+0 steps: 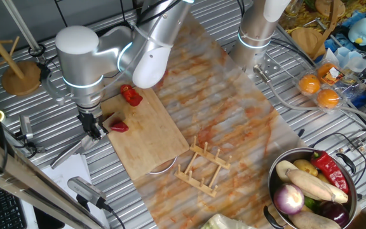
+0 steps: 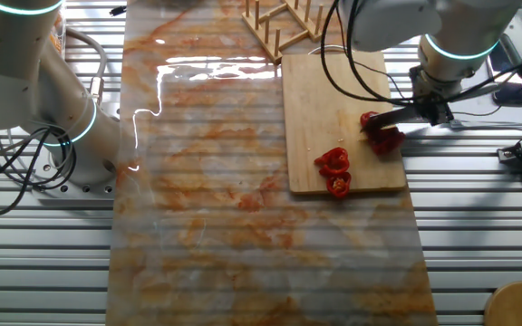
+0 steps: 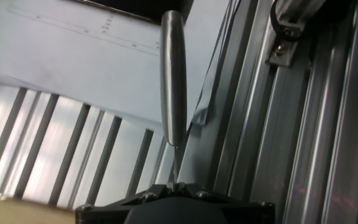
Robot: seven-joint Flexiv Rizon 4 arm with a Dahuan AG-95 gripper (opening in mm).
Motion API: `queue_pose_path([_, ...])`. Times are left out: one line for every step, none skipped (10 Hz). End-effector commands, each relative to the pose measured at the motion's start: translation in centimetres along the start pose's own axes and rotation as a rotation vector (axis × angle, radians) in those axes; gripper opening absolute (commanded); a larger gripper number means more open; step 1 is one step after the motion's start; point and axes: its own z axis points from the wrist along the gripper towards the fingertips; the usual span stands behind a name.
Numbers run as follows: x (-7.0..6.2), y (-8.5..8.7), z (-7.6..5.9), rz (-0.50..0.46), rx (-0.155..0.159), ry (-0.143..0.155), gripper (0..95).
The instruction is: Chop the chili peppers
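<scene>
The chili peppers are cut into small glossy red chunks on the wooden cutting board (image 1: 151, 143) (image 2: 329, 95). One clump (image 1: 131, 95) (image 2: 336, 172) lies near the board's edge. Another piece (image 1: 119, 126) (image 2: 385, 138) lies right beside my gripper (image 1: 93, 125) (image 2: 430, 109). The gripper is shut on a metal knife; its handle (image 1: 65, 154) (image 3: 173, 81) sticks out away from the board, over the slatted table. The blade (image 2: 390, 116) points onto the board at the nearer red piece. In the hand view the gripper (image 3: 174, 186) shows only as a dark block at the bottom, and no chili shows.
A wooden rack (image 1: 202, 166) (image 2: 284, 20) stands past the board on the stained mat. A pot (image 1: 278, 166) of mixed vegetables is at the corner. Oranges (image 1: 319, 90) in a tray, a second arm's base (image 1: 258, 32) (image 2: 25, 72) and a wooden stand (image 1: 18, 77) ring the table.
</scene>
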Motion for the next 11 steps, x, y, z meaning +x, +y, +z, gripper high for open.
queue_pose_path([0.8,0.0,-0.4,-0.008,-0.004,0.004,0.0])
queue_pose_path([1.1,0.0,-0.4,-0.009,-0.004,0.005,0.0])
queue_pose_path([1.5,0.0,-0.3,-0.011,-0.005,0.004,0.0])
queue_pose_path([1.9,0.0,-0.1,-0.014,-0.004,0.005,0.0])
queue_pose_path([2.6,0.0,-0.1,-0.02,-0.006,0.008,0.0])
queue_pose_path([2.8,0.1,-0.4,-0.018,-0.011,0.012,0.0])
queue_pose_path([3.1,0.7,-1.2,-0.016,-0.012,0.015,0.0])
queue_pose_path([3.2,0.8,-1.4,-0.025,-0.002,0.018,0.0])
queue_pose_path([3.5,0.8,-1.4,-0.029,-0.004,0.02,0.0])
queue_pose_path([4.2,0.5,-1.2,-0.041,-0.005,0.019,0.0])
queue_pose_path([4.7,0.2,-1.1,-0.046,-0.007,0.013,0.0])
